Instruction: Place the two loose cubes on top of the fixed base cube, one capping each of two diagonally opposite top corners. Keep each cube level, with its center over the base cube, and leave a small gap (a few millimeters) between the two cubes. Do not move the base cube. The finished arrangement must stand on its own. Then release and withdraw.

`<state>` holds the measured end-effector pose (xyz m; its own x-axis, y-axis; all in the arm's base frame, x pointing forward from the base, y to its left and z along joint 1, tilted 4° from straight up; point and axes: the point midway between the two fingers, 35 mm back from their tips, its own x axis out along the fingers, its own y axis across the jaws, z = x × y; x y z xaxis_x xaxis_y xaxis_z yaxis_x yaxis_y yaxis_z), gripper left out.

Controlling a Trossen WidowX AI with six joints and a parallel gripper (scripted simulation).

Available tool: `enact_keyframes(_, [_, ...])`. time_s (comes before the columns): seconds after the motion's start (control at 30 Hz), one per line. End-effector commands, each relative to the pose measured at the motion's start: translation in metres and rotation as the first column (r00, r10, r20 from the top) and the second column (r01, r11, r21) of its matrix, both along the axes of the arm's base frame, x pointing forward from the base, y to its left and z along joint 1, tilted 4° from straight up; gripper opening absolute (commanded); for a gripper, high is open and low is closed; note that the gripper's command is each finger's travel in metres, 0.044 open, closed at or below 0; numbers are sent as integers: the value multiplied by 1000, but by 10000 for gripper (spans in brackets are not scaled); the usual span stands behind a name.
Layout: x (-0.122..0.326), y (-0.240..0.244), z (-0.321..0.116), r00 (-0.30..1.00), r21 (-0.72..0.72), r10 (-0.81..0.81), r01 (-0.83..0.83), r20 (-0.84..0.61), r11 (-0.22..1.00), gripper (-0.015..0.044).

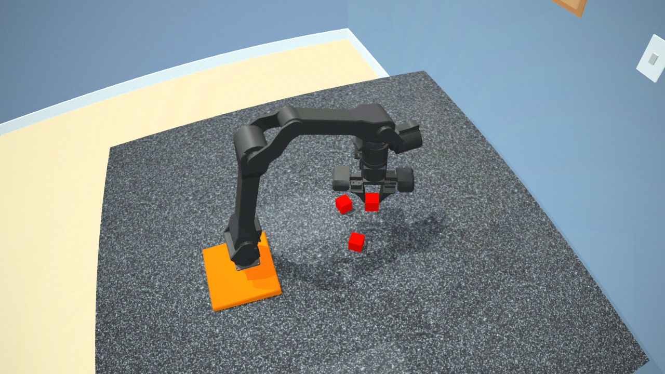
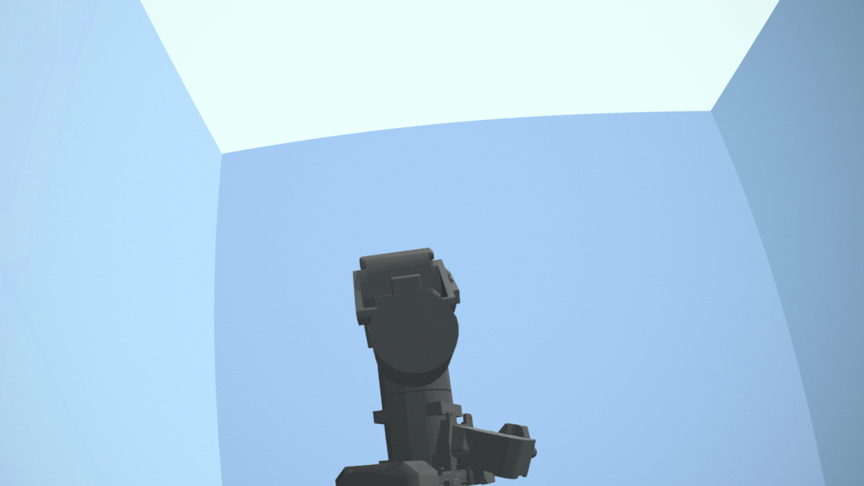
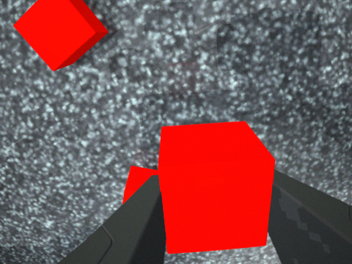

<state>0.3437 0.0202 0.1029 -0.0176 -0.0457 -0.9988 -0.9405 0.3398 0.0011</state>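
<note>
My gripper (image 1: 372,200) (image 3: 210,182) is shut on a red cube (image 1: 372,202) (image 3: 217,205) and holds it in the air above the mat. A second red cube (image 1: 343,204) (image 3: 55,29) stands on the mat, left of the held cube in the top view and at the upper left in the wrist view. A third red cube (image 1: 356,242) (image 3: 137,183) stands on the mat nearer the front; in the wrist view the left finger and the held cube hide most of it. The cubes look alike, so I cannot tell which of the two standing ones is the base. The exterior view shows no cube.
The speckled dark mat (image 1: 465,302) lies under the cubes. The arm's orange base plate (image 1: 232,293) is at the left in the top view. The arm (image 1: 325,121) (image 2: 416,338) arches from it over the mat. Blue walls stand beyond the mat.
</note>
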Motion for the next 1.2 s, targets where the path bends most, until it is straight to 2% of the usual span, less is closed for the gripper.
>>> enact_keyframes(0.0, [-4, 14, -4, 1000, 4, -27, 27, 0, 1000, 105])
enact_keyframes(0.93, [-38, 91, -24, 985, 5, -174, 174, 1, 985, 105])
enact_keyframes(1.17, [-40, 95, -25, 983, 5, -182, 182, 1, 983, 105])
